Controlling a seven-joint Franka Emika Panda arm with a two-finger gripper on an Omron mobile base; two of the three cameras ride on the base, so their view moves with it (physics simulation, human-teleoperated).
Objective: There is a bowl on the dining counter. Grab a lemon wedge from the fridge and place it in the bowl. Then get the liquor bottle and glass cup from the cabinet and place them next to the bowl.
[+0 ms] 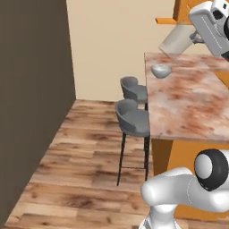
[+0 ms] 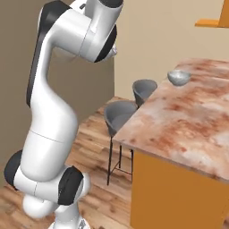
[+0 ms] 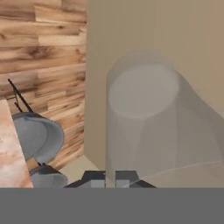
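- Glass cup (image 3: 148, 118): clear, see-through glass with a smooth, faintly frosted look.
- Bowl (image 1: 161, 70): smooth, pale grey, dull sheen like glazed ceramic.
- Dining counter (image 1: 188, 100): polished, mottled reddish-brown stone top over flat orange sides.
- Stools (image 1: 133, 118): matt grey moulded seats, thin dark metal legs.
- Floor (image 1: 85, 170) at 7 o'clock: grained, varnished wood planks.
- Wall (image 1: 112, 40): plain matt beige.

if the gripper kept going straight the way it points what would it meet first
The gripper is shut on the glass cup. Beyond the glass, the hand view looks at the beige wall, probably the first obstacle; depth is unclear.
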